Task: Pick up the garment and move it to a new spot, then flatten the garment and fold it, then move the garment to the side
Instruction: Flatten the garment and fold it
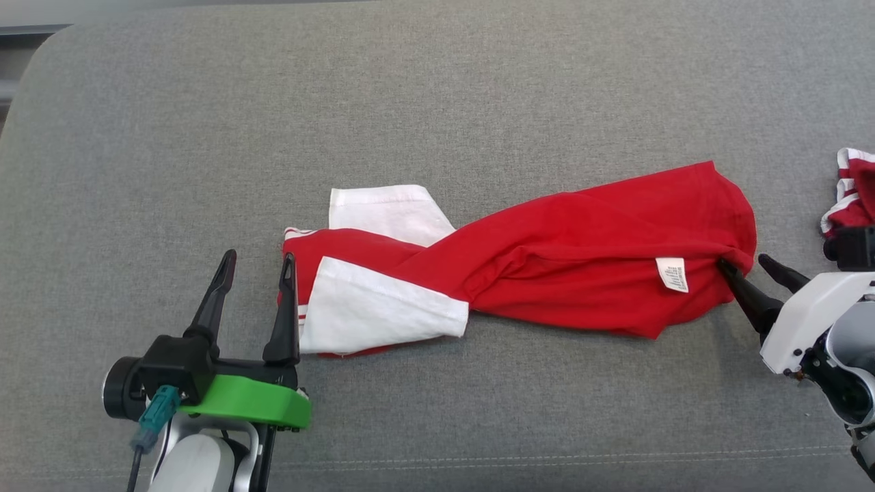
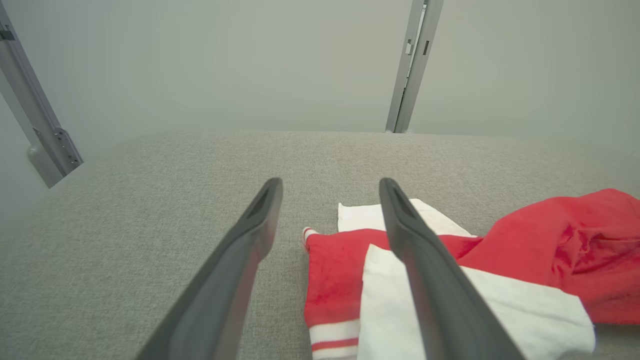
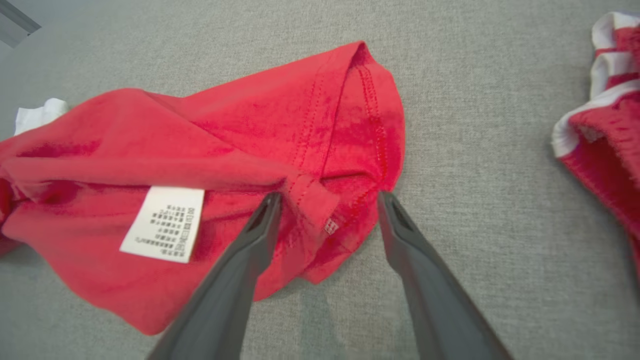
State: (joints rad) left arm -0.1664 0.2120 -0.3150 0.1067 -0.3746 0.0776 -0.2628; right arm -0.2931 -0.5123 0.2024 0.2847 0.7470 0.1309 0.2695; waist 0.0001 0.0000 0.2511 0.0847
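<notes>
Left tool is standing open and right tool is still opening; twisted red-and-white cotton shirt is risking multi-layer pinching at 3 o'clock.

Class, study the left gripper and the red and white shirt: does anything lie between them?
Nothing visible does. The left gripper, jaws open, stands at the sleeve end of the shirt, over bare grey cushion. A second garment lies beyond the right gripper.
</notes>
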